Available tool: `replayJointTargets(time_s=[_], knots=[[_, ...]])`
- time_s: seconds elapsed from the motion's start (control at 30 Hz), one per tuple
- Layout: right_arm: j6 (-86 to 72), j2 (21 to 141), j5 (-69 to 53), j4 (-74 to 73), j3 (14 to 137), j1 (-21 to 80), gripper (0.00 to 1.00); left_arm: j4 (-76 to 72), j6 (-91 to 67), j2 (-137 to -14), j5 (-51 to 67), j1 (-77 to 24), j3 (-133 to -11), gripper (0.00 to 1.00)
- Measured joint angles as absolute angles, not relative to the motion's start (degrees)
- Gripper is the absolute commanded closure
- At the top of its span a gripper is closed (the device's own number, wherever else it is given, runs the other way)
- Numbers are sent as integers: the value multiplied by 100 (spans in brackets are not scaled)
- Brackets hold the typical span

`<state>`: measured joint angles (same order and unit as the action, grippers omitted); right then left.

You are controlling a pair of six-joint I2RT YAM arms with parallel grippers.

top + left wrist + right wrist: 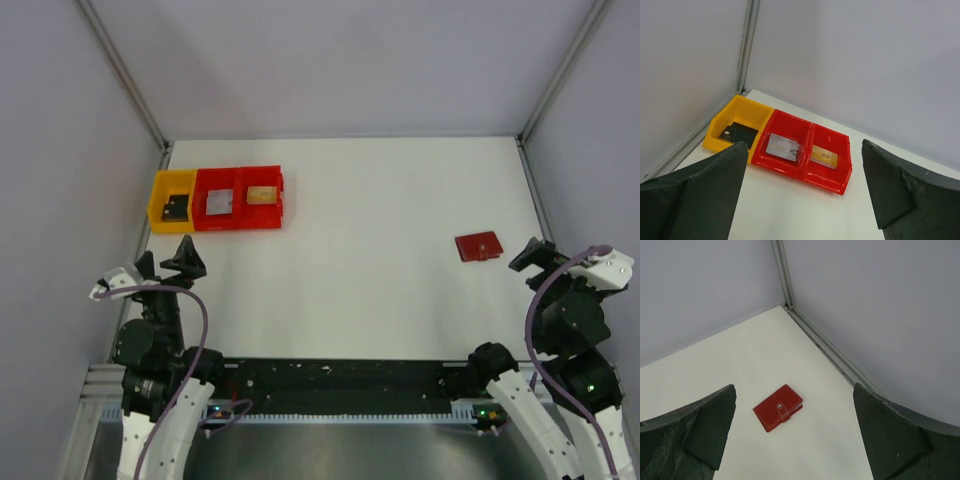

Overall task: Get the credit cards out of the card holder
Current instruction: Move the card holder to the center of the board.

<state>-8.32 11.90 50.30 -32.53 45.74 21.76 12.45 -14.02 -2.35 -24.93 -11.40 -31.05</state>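
I have the wallet lying flat on the white desk, close to the right edge and about halfway between the far and near edges. It is folded shut, red side up, with a small strap and a snap across its open side; in the right wrist view it sits between the two dark fingers, apart from both. No card shows at its edges.

The right jaws are wide apart and hold nothing. They hang over the right edge of the desk, just nearer to me than the wallet and not touching it. The right arm is folded back over the near right corner.

Three small bins stand side by side in a row near the far left corner. The yellow bin is closest to the left edge and holds a black card. The middle red bin holds a silvery card. The right red bin holds a tan card. Each card lies flat on its bin's floor.

The left jaws are also wide apart and empty, over the left edge and nearer to me than the bins. The left arm is bent above the near left corner.
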Motion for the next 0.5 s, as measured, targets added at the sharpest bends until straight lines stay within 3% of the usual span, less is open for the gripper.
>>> replayJointTargets(time_s=[0.3, 0.5], knots=[[-923, 1361, 4322, -3260, 4539, 2176, 1, 1245, -1404, -172, -2491, -1153, -3098, 1], [-1562, 2191, 3533, -3245, 4469, 2176, 1, 1245, -1404, -49, -2491, -1210, -3096, 1]])
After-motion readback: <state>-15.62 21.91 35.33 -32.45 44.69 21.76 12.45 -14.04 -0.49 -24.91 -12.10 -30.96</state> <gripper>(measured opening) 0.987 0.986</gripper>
